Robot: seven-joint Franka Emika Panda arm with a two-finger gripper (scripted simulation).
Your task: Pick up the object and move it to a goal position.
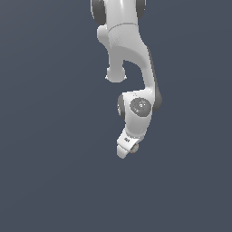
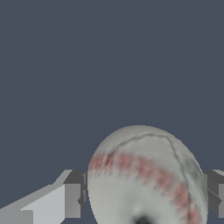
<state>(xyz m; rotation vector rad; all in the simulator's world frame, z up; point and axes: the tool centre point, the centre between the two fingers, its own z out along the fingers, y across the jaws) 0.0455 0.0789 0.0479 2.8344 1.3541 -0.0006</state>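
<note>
In the wrist view the white ball (image 2: 146, 179) with a red stitch line fills the space between my two grey fingers (image 2: 74, 197), which stand against its sides. My gripper (image 2: 146, 201) is shut on the ball. In the exterior view the white arm hangs down from the top, and my gripper (image 1: 123, 152) points downward at its lower end. The hand hides most of the ball there; only a small bit shows at its tip (image 1: 134, 147).
A plain dark blue-grey surface (image 1: 45, 158) lies all around the arm in both views. No other object or marker shows.
</note>
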